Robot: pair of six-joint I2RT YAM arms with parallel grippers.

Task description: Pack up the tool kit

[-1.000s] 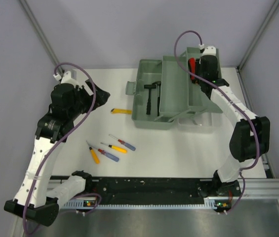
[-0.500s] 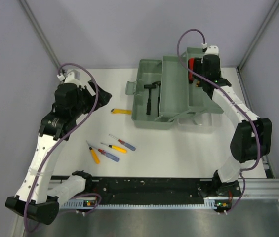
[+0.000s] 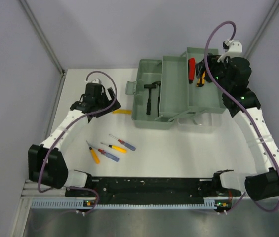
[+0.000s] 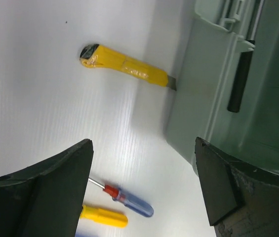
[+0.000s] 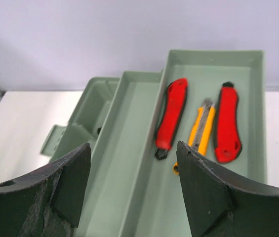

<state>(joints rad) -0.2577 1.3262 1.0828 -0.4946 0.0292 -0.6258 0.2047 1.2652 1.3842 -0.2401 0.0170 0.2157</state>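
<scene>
Now right gripper (image 5: 133,148) spread, backed off utility knife, left gripper (image 4: 143,143) wide, moved above yellow knife (image 4: 124,66).

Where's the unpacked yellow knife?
Top view: the yellow knife lies on the white table, just left of the grey-green plastic toolbox, under the left gripper.

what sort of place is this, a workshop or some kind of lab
Most likely a robotics lab test cell: a white table boxed in by plain pale walls, two white robot arms bolted to a black rail at its edge, and a grey-green plastic toolbox with small screwdrivers laid out nearby.
</scene>
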